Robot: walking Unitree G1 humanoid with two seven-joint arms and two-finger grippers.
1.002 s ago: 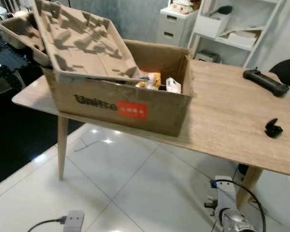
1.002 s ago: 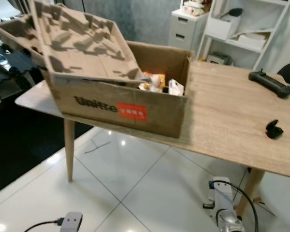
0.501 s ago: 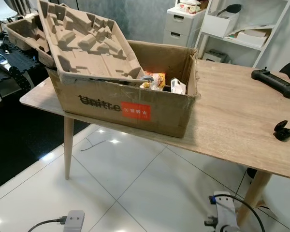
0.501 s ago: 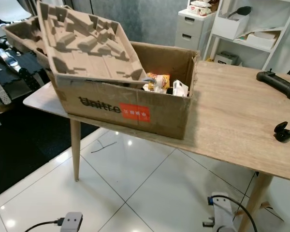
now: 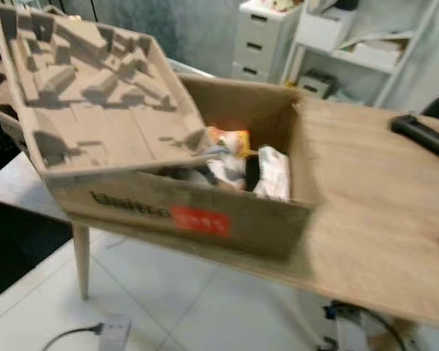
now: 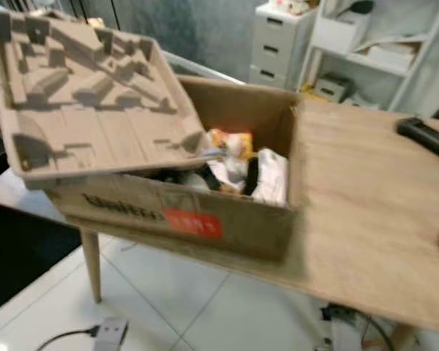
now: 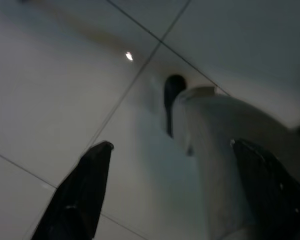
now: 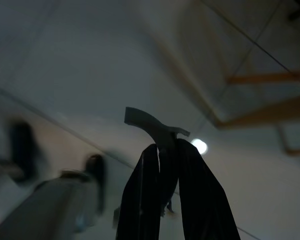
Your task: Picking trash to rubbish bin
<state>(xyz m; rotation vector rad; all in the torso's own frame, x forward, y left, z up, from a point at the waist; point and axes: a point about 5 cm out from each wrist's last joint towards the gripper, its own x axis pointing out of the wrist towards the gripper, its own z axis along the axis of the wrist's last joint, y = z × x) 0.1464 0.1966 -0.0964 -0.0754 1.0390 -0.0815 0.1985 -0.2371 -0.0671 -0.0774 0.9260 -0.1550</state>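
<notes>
Down low, the left gripper [image 7: 172,195] hangs over the white tiled floor [image 7: 50,85], its two black fingers [image 7: 77,200] spread wide apart with nothing between them; a grey rounded part of the robot's own body sits just beyond the far finger. The right gripper [image 8: 166,192] also hangs near the floor, its fingers pressed together and seeming to pinch a small thin grey piece [image 8: 152,125] that sticks out past the tips; the wrist view is too dark and blurred to say what the piece is. Wooden legs of furniture show beyond it.

Well above and ahead of both grippers, the head views, blurred, show a large open cardboard box [image 5: 227,223] standing on the wooden tabletop [image 5: 366,197] at its near edge, with dark lettering and a red label [image 5: 199,221] on its front wall. A moulded pulp packing tray [image 5: 95,95] lies tilted across the box's left half, resting on the rim. In the uncovered right half sits the trash: a white crumpled packet [image 5: 273,172] against the right wall, an orange and yellow wrapper [image 5: 227,139] behind it, and darker scraps between.

Further right on the tabletop, well apart from the box, lies a black controller [image 5: 424,135]. A white block with its cable [image 5: 111,330], part of the robot's own left arm, is held above the floor. A white drawer unit [image 5: 263,40] and white shelves [image 5: 366,44] stand behind.
</notes>
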